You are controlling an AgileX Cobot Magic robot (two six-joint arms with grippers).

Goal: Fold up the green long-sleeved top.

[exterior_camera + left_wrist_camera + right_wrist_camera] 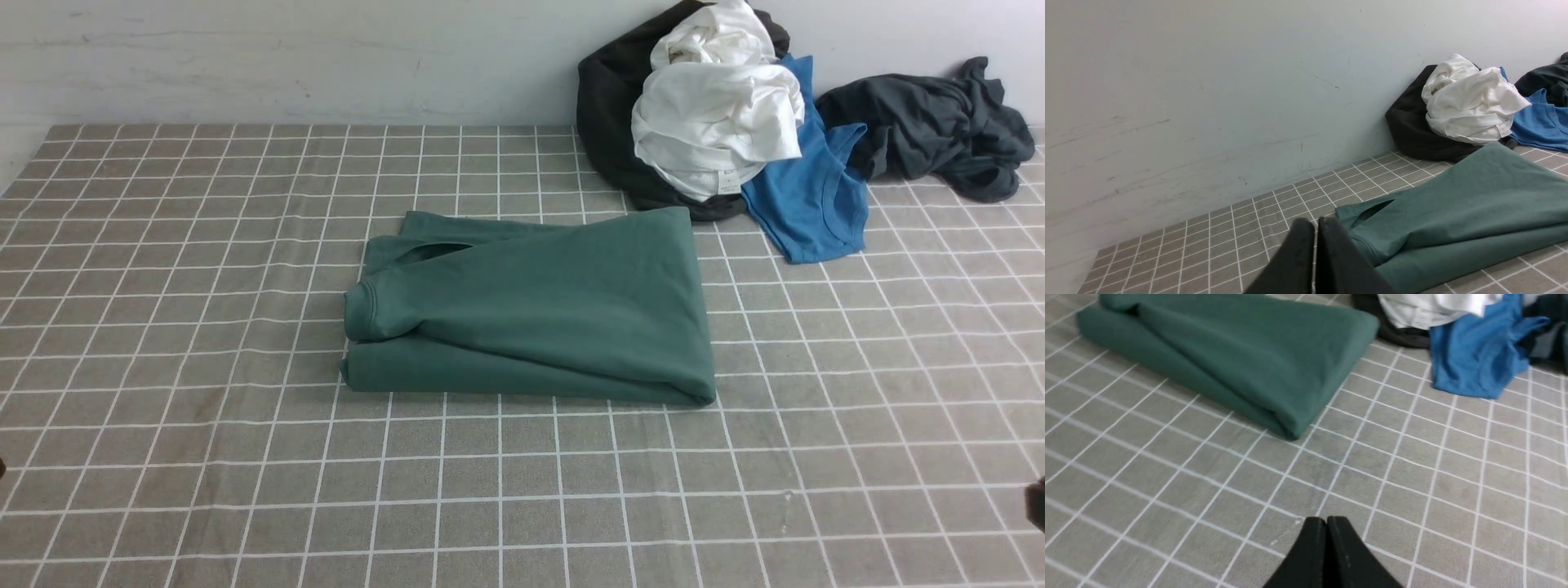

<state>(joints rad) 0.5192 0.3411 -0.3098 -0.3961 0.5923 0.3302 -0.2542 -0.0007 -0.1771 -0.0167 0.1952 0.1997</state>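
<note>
While poised over bare grey checked tablecloth [163, 457] nearest the robot: left gripper [1316, 222] and right gripper [1326, 521], both pinched together, empty, touching nothing. Beyond, mid-table: green long-sleeved top [539, 314], folded into a flat bundle. Farthest, against the wall [286, 57]: heaped black garment [608, 114], white garment [718, 122], blue top [812, 200], dark grey garment [939, 122].

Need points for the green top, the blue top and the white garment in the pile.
green long-sleeved top [555, 302], front view, middle of the folded upper layer.
blue top [808, 204], front view, flat body below the neckline.
white garment [718, 122], front view, bunched middle, on top of the pile.
</note>
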